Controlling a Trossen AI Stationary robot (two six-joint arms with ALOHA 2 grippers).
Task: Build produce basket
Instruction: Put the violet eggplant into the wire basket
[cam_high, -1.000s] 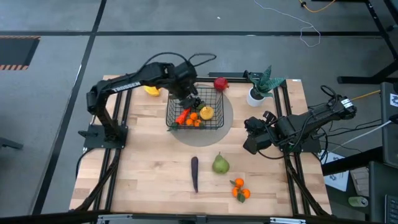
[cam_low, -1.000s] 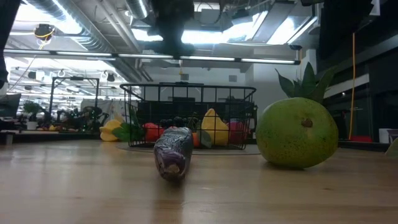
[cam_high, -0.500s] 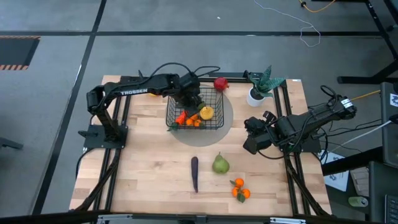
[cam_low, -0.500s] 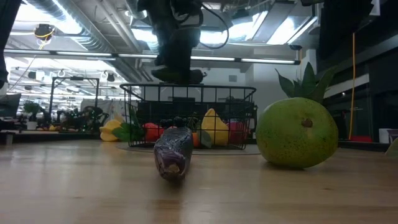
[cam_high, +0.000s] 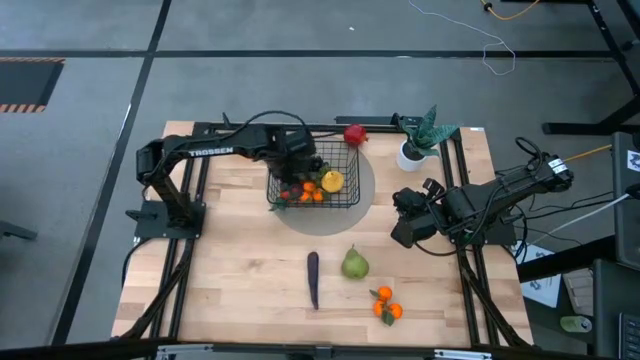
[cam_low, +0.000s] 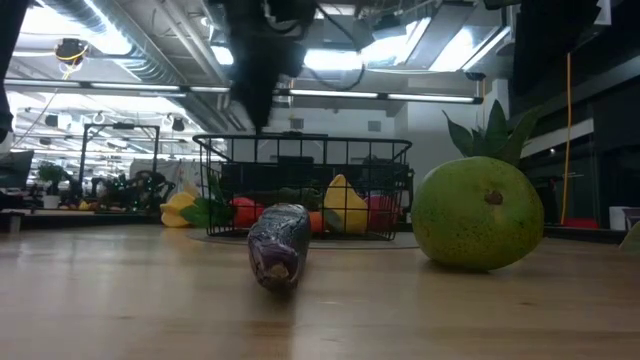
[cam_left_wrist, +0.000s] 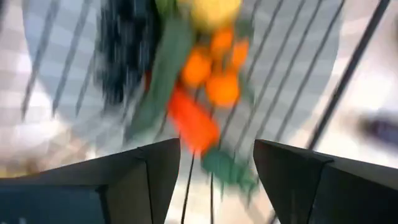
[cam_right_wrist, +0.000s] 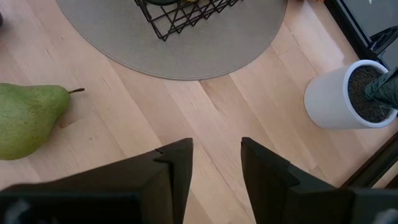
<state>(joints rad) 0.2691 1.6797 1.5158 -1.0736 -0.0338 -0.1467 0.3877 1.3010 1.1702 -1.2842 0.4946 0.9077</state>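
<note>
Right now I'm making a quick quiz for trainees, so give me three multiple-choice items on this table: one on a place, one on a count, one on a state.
1. Where does the eggplant lie?
A. In the basket
B. On the bare wood, beside the pear
C. Against the plant pot

2. How many produce pieces lie on the table at the arms' end of the basket?
A. One
B. Three
C. Six

3. How is the left gripper?
A. Open, holding nothing
B. Shut on a carrot
C. Out of view

Answers: 1 B, it lies left of the pear, clear of the basket. 2 B, eggplant, pear and the tangerines. 3 A, its fingers stand apart over the basket's contents.
</note>
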